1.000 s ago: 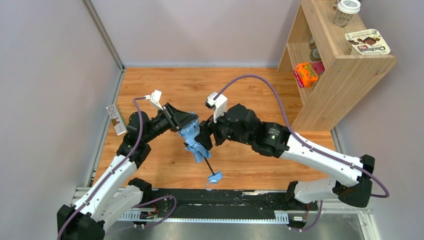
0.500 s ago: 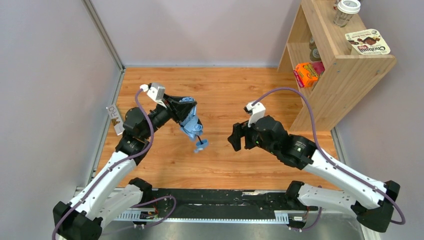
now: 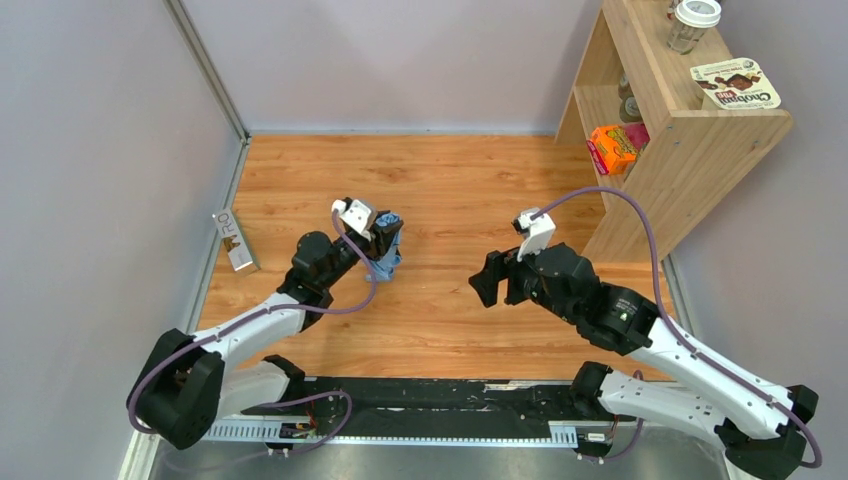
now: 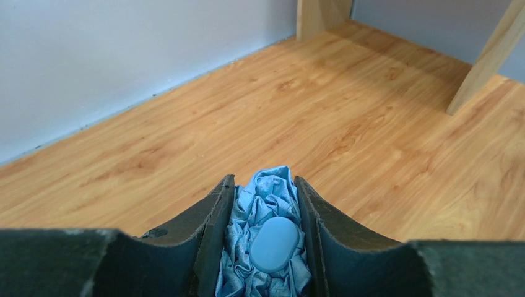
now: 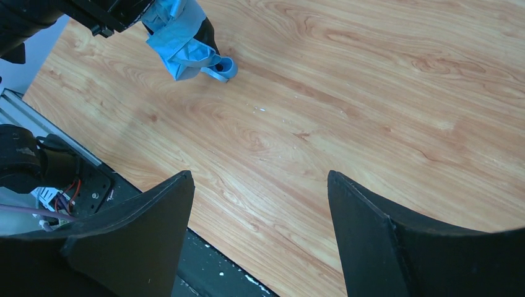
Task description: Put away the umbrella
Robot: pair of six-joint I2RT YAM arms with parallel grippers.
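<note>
The umbrella (image 3: 386,255) is sitting collapsed into a short, crumpled sky-blue bundle, left of the table's middle. Seen from the right wrist, the umbrella (image 5: 179,34) is slanting steeply downward out of the grip along its long axis. Its lower end, carrying a small blue loop (image 5: 223,65), is pointing at the wooden tabletop (image 5: 371,93); whether the loop is touching the wood cannot be told.

The left gripper (image 3: 390,238) is clamping the bundle with its jaws about a third apart, the fabric filling the gap. In the left wrist view both fingers (image 4: 213,229) are pressing against the folds. A smooth light-blue oval piece (image 4: 274,244) is lying between them, nearer the wrist, while crumpled cloth is reaching out as far as the fingertips.

The right gripper (image 3: 490,282) is hovering well apart from the umbrella, to its right. Its jaws are standing wide and holding nothing, with only bare wood showing between them.
</note>
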